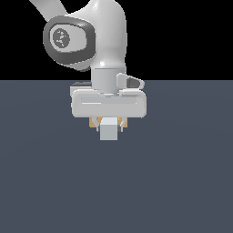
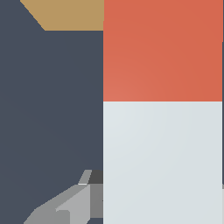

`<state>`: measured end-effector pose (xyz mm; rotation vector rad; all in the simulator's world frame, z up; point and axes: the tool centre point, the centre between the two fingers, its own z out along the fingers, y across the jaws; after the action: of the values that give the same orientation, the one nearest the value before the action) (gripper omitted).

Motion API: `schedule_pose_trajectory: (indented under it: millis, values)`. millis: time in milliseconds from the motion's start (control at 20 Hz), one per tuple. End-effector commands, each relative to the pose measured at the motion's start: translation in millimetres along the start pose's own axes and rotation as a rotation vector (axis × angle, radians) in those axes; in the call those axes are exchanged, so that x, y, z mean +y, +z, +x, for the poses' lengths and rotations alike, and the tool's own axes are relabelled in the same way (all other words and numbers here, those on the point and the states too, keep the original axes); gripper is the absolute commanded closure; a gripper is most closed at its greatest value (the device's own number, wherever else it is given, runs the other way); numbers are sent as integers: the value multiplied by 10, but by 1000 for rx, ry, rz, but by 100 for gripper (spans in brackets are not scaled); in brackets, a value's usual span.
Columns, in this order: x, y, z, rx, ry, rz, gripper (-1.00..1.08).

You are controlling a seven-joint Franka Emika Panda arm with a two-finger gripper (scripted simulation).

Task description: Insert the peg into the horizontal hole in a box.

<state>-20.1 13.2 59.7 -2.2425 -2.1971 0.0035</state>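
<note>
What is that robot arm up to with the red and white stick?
The arm's gripper is holding the peg, a square bar, half red and half pale grey. In the exterior view its pale end faces the camera. The tan box lies just beyond the red end. The hole is not visible, so it is unclear whether the peg has entered.

Open floor (image 1: 182,182) all round; only the box (image 1: 94,122) close behind the peg (image 1: 108,131).
</note>
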Motion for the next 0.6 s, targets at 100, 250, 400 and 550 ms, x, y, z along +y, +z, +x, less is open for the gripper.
schedule_pose_trajectory:
  millis: [100, 250, 400, 550]
  values:
    - [8, -14, -7, 0, 2, -3, 108]
    - [8, -16, -11, 0, 1, -3, 108]
    - [19, -34, -14, 0, 0, -6, 108]
    - [6, -16, -11, 0, 0, -2, 108]
